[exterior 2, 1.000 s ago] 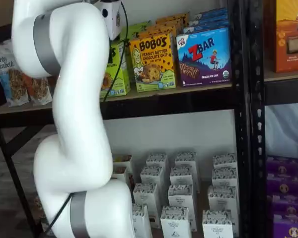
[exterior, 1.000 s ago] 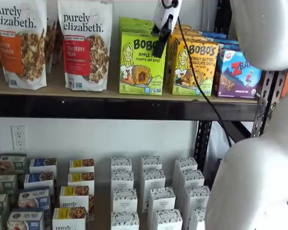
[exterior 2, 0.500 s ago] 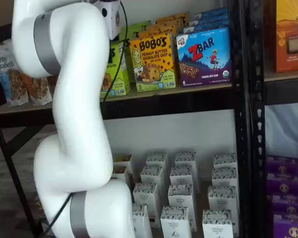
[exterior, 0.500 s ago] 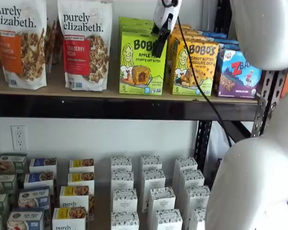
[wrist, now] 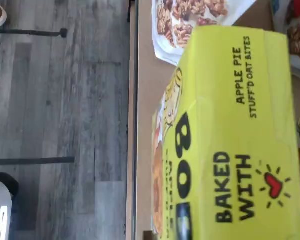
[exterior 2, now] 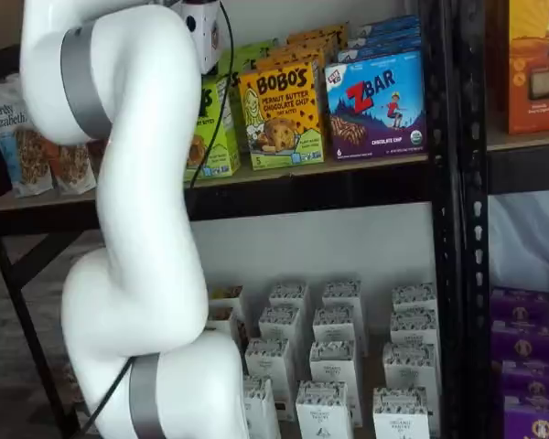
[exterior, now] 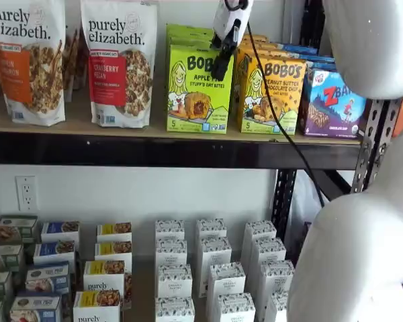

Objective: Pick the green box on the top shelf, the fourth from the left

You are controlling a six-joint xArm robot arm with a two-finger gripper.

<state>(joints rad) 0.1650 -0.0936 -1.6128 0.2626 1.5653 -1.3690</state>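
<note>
Scanning left to right on the top shelf (exterior: 154, 141): granola bags (exterior: 117, 60), then the green box (exterior: 196, 90), upright, front row, with the orange Bobo's box (exterior: 272, 94) just beside its right face. Your gripper (exterior: 221, 64) hangs in front of the green box's upper right corner, so the box sits just behind and a bit left of the jaws. Only one black finger shows side-on, so can't tell if jaws are parted or closed. Wrist view looks down on the box top (wrist: 235, 135), long axis running w/ the shelf edge; I'd judge you need a nudge left, then in.
</note>
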